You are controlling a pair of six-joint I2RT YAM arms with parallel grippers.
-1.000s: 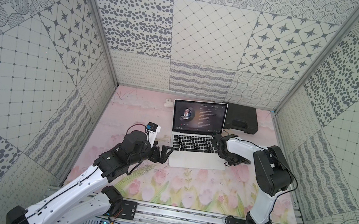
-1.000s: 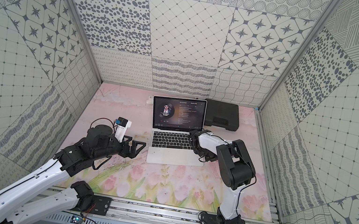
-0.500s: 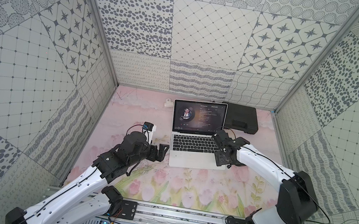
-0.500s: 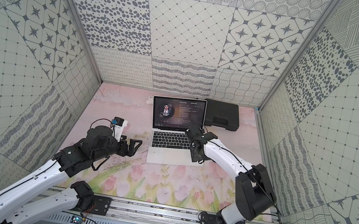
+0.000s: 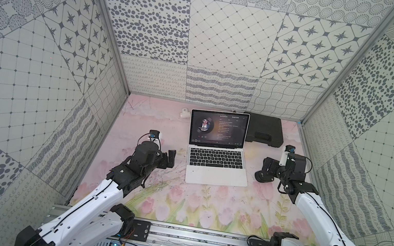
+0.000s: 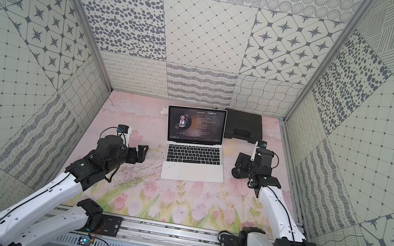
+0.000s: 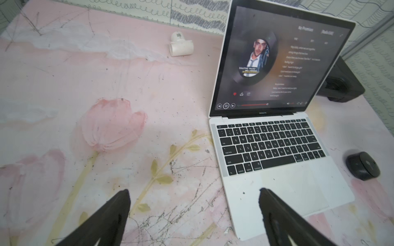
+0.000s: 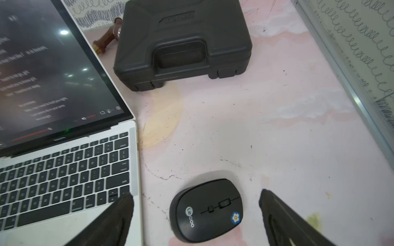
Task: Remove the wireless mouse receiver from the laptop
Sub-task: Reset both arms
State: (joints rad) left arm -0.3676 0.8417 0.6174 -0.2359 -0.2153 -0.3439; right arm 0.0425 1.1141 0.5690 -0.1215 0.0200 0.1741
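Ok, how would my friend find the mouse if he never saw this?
Find the open laptop in the middle. Just to its right, nearer the robot than the black case, lies the mouse. It is the small black oval with a blue flower sticker; the case is big and boxy.

Patterned grey-white walls (image 5: 231, 40), scuffed pink tulip-print floor (image 5: 202, 211)

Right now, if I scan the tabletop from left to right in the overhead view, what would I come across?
Left pincer → silver laptop → black computer mouse.
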